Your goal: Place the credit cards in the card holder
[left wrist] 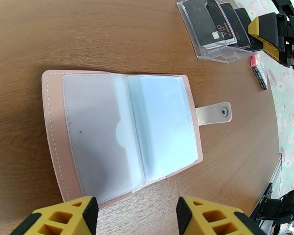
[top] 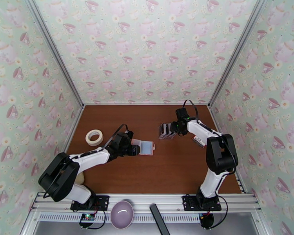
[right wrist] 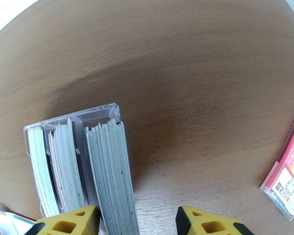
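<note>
above the card holder (left wrist: 123, 130), left claw (left wrist: 137, 211) agape, empty; right claw (right wrist: 136, 217) agape over credit cards (right wrist: 107, 169)

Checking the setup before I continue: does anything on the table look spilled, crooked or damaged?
Nothing stands out. The card holder lies open and flat with its pockets facing up, and the credit cards stand upright in their clear stand.

One card holder (left wrist: 88, 134), three bunches of credit cards (right wrist: 107, 173), one tape roll (top: 94, 137).
</note>
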